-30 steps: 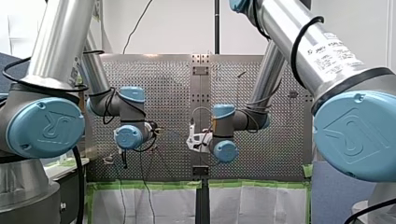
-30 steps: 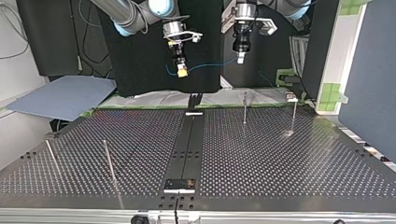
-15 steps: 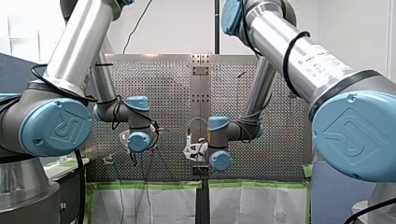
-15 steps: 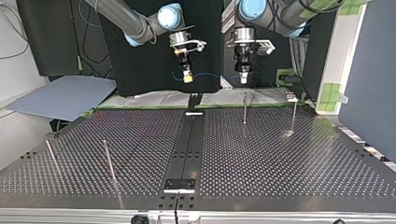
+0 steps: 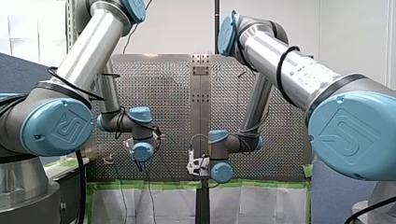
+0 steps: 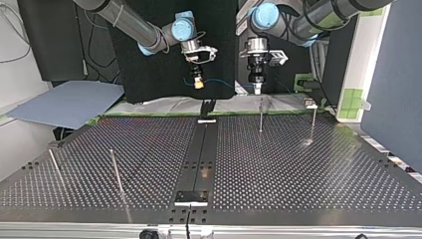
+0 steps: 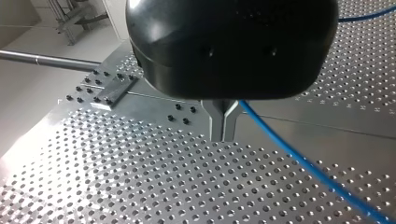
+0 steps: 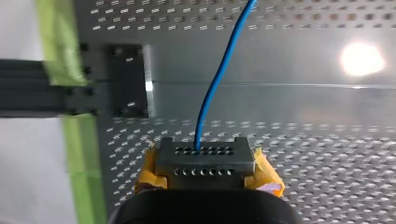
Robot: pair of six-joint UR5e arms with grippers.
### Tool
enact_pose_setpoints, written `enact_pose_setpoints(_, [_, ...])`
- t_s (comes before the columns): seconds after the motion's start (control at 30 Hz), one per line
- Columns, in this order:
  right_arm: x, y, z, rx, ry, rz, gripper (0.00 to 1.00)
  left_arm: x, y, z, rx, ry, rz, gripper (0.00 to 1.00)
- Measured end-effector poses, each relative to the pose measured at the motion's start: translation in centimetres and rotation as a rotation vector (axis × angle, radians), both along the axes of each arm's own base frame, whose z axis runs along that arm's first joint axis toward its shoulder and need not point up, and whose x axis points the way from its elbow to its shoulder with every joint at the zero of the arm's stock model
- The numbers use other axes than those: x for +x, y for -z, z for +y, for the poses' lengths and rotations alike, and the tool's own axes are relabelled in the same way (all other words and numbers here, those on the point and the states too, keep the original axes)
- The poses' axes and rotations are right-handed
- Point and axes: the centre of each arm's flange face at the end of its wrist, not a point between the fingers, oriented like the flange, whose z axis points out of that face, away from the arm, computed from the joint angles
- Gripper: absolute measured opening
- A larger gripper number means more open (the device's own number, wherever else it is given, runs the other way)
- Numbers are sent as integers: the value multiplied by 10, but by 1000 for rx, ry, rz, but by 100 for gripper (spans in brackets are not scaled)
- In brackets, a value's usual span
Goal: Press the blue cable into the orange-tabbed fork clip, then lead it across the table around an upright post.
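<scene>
Perforated table point(image 6: 298, 179) fills the lower part of the top view. Nearest, at lower left, stand two near posts point(image 6: 115, 169). Further off, right of centre by the far edge, stand two far posts point(image 6: 260, 115). The orange-tabbed fork clip cannot be identified in any view.

Beyond the far edge, at upper centre, both grippers hang above table level. My right gripper point(image 6: 198, 83), with yellow pads, is clenched on the blue cable point(image 6: 221, 81), which enters between the pads in its wrist view. My left gripper point(image 6: 256, 89), just right of centre, has its metal fingers point(image 7: 218, 122) closed, with the cable leaving beside them, so a pinch is judged likely. The cable spans the two grippers, clear of the table.

Assessment: the cable is light, thin, limp and smooth-jacketed. It will sag and may slide. Hold it close on either side of the section to be seated, with a short, taut span.
</scene>
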Motion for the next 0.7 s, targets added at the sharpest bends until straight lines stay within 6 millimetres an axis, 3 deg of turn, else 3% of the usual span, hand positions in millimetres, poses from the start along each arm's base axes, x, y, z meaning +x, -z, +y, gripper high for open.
enact_pose_setpoints(0.27, [0,9,-9,9,6,43,0,-4,32,4,2,-4,39,0])
enact_pose_setpoints(0.7, [12,-9,-30,-12,6,67,0,-6,87,16,79,-29,147,0])
